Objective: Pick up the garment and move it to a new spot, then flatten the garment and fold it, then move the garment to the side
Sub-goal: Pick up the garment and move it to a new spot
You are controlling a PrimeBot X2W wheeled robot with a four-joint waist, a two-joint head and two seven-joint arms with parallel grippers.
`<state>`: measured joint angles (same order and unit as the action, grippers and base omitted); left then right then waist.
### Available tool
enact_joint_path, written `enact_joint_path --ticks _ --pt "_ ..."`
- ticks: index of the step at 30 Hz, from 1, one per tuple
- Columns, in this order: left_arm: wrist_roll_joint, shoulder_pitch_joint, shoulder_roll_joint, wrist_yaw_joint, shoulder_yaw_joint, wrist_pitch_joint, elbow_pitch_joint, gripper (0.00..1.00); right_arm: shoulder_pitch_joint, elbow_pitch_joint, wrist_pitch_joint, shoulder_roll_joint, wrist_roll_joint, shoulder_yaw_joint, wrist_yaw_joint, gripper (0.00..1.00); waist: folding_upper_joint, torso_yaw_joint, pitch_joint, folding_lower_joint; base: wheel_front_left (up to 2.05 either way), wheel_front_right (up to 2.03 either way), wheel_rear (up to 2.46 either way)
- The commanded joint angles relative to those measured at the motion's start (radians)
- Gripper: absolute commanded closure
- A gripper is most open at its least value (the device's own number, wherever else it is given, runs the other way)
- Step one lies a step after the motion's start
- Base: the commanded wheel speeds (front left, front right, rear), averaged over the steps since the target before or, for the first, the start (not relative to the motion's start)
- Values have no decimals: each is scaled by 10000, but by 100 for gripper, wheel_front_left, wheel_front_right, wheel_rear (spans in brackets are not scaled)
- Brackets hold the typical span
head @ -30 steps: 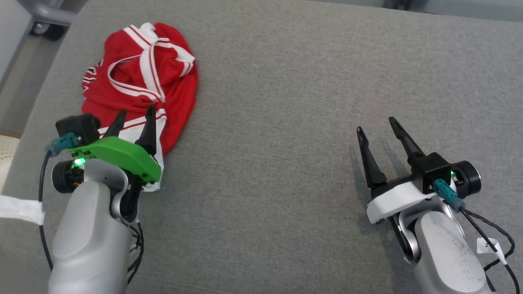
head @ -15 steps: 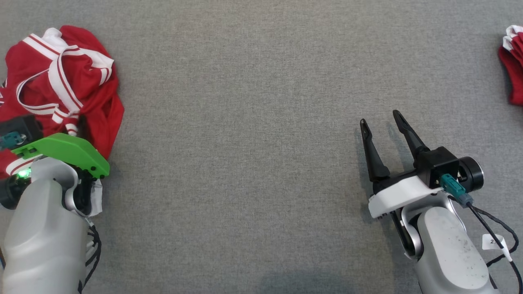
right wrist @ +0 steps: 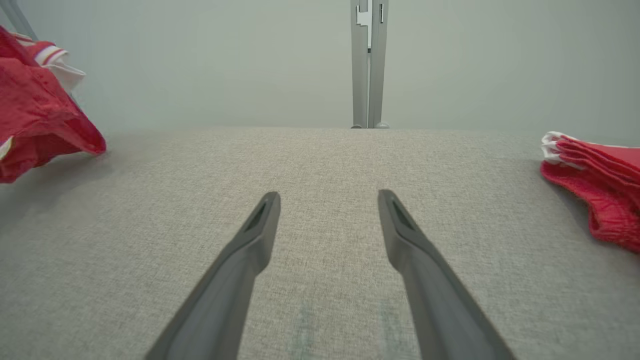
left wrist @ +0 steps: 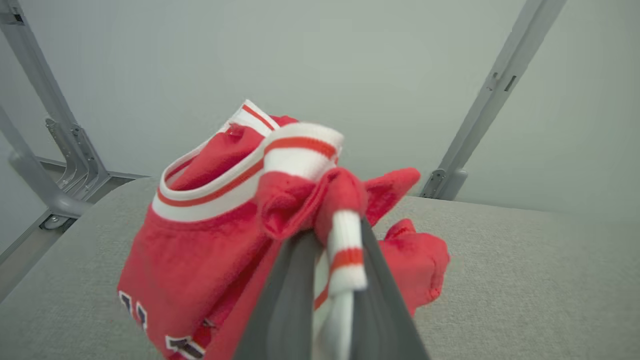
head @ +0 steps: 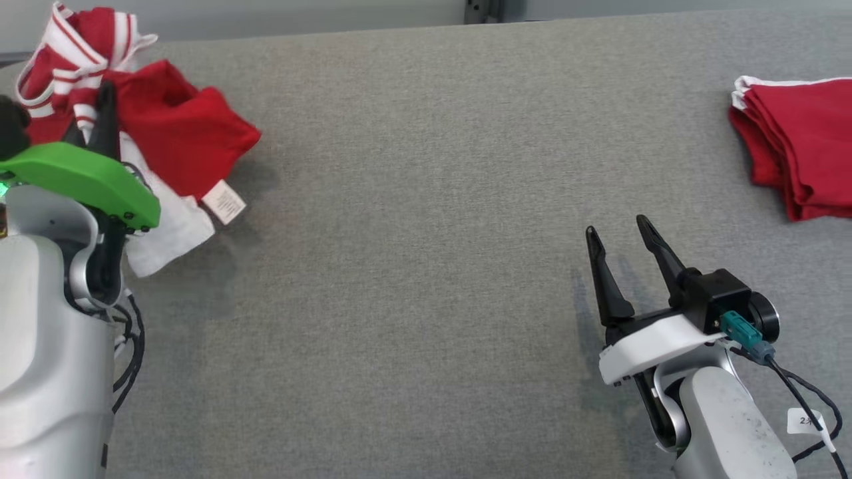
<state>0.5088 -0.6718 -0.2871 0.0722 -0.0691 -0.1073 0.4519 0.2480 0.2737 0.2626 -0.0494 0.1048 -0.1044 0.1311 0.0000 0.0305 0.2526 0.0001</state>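
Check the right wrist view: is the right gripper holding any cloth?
No, the right gripper stands open, with nothing but the bare grey surface between its jaws.

Red stack (head: 799,133) runs off the right edge; the garment (left wrist: 200,250) hides tips of the left claw (left wrist: 336,235).

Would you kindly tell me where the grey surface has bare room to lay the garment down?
Free: the grey surface's broad middle, between the held garment at left, the folded red stack at right, and the right gripper nearer. Crowded: the left end, around the left gripper.
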Motion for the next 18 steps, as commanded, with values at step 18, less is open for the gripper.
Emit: enact_joint_path --ticks 18 --pt "-330 2058 957 -581 -2686 -3294 -5379 100 -858 -200 31 -13 810 163 -6 0 0 -3313 -474 -1 0 0 0"
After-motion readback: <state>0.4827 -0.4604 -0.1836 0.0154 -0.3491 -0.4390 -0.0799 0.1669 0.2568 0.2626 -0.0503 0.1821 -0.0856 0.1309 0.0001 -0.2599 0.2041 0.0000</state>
